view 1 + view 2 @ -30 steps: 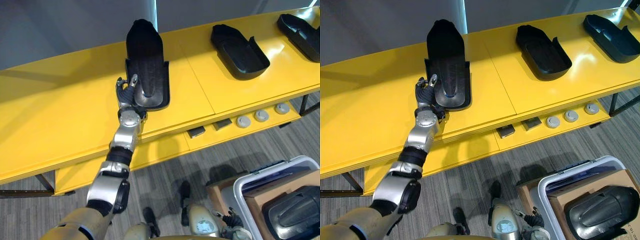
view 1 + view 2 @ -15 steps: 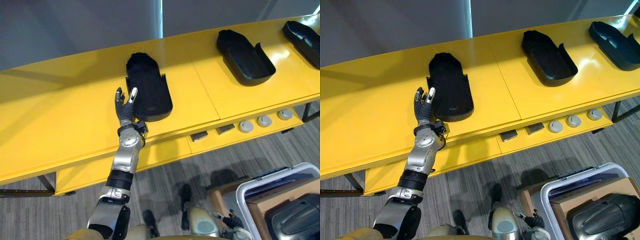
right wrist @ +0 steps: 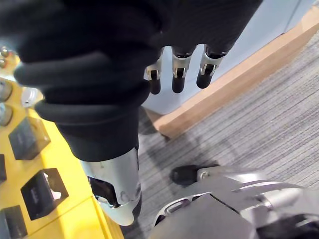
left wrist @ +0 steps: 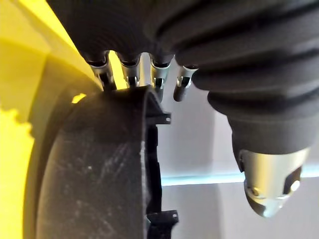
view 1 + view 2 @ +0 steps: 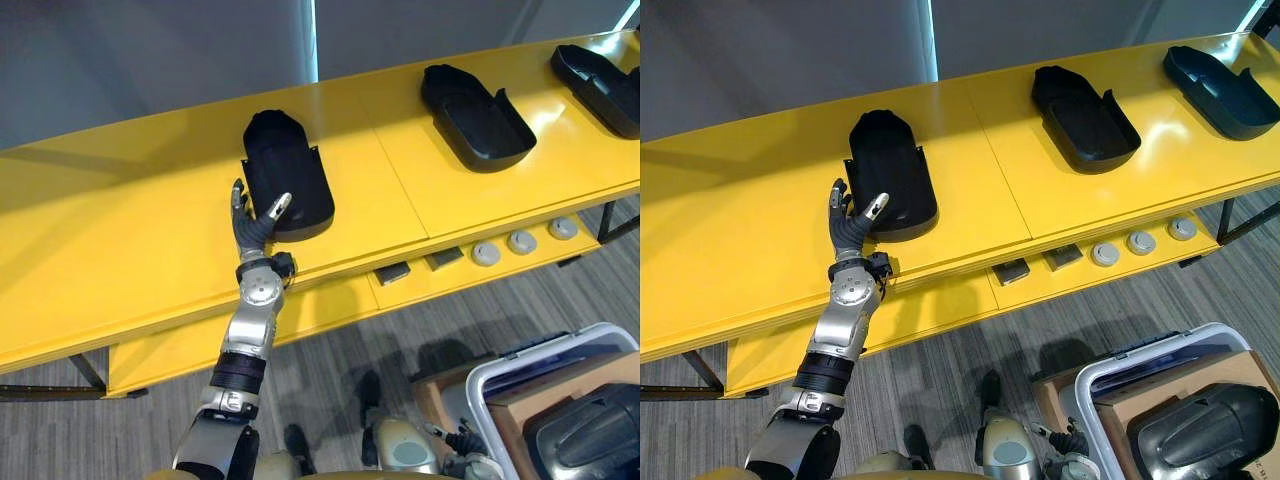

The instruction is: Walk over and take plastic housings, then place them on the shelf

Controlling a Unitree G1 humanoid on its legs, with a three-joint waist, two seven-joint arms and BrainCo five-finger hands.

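Note:
A black plastic housing [image 5: 285, 185] lies flat on the yellow shelf [image 5: 130, 250]. My left hand [image 5: 252, 228] is open at its near left end, fingers straight, with the thumb over the housing's near edge. In the left wrist view the housing [image 4: 99, 169] shows just past the fingers [image 4: 130, 72]. Two more black housings [image 5: 475, 105] [image 5: 598, 75] rest further right on the shelf. My right hand [image 3: 175, 69] hangs open over the carpet, holding nothing.
A lower yellow ledge carries small dark blocks [image 5: 392, 268] and grey round parts [image 5: 486, 253]. At the lower right a white bin [image 5: 500, 370] holds a cardboard box with another black housing [image 5: 590, 435] in it. Grey carpet lies below.
A second ago my left hand held the housing tilted up on its near end. The housing now lies flat, and the hand has let go and drawn slightly back, open.

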